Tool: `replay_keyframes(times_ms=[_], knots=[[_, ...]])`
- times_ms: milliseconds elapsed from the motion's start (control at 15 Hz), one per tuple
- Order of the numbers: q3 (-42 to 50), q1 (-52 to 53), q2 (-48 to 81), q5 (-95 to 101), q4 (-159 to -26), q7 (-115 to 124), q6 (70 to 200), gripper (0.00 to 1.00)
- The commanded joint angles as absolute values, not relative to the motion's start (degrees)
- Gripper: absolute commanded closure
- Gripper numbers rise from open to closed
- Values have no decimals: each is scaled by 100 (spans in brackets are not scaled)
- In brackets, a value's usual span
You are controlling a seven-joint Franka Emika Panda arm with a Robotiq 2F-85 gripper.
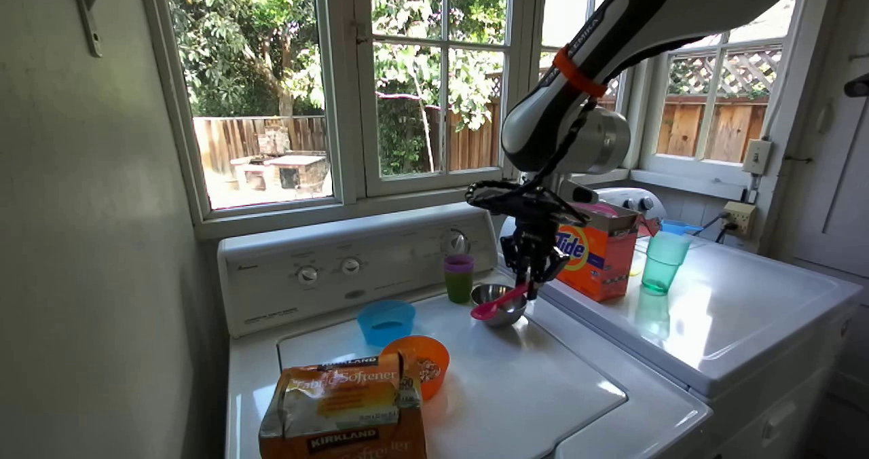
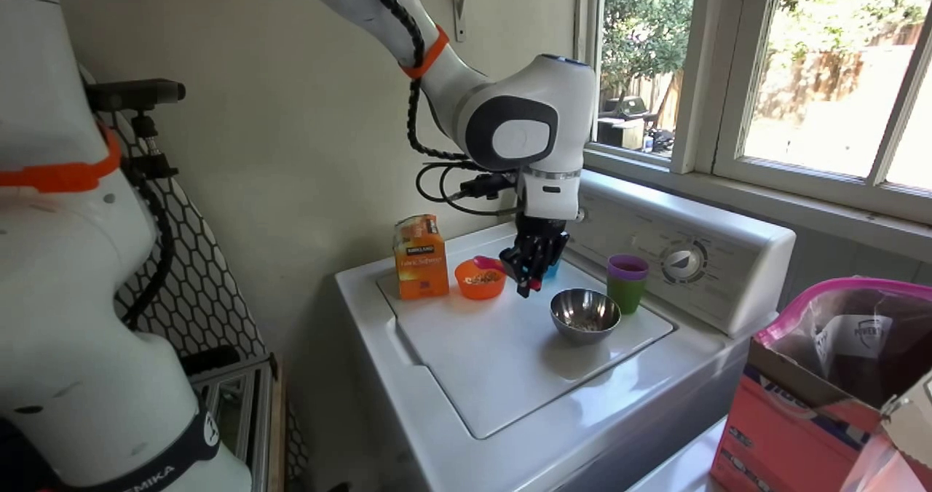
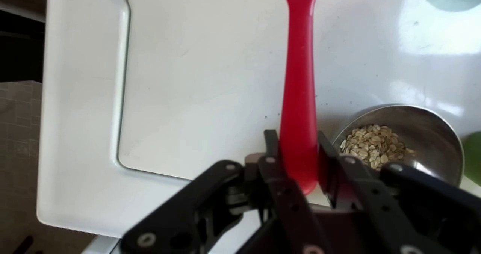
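My gripper (image 1: 529,292) is shut on the handle end of a pink-red spoon (image 3: 300,77). The spoon is held in the air, its bowl end pointing away from the fingers. The spoon also shows in both exterior views (image 1: 486,311) (image 2: 488,263). In the wrist view the fingertips (image 3: 296,145) press on both sides of the handle. A metal bowl (image 3: 436,133) with oats (image 3: 375,145) in it stands on the washer lid, beside and below the gripper. An orange bowl (image 2: 480,290) with oat-like flakes and a blue bowl (image 1: 385,323) stand further along the lid.
A green cup with a purple rim (image 1: 459,284) stands behind the metal bowl, by the washer's control panel (image 1: 380,259). A Kirkland fabric softener box (image 1: 343,411) stands near the orange bowl. A Tide box (image 1: 604,262) and a translucent green cup (image 1: 662,265) stand on the neighbouring machine.
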State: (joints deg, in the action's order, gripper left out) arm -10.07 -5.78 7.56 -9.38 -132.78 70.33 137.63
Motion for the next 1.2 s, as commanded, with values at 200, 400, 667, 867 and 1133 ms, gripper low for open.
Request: replay_keyframes(times_ms=[200,400,667,867,1133], knots=[[-301,90,704,-28,-13381,8159,13977,94],[-200,427,679,947,-13329,9089,14009,94],[-286,786,555,1847,-13309,9922,13946,94],[-370,997,513,2455,-13242,10431,13901,94],[-518,1241,596,3425,-13114,11108,13886,94]])
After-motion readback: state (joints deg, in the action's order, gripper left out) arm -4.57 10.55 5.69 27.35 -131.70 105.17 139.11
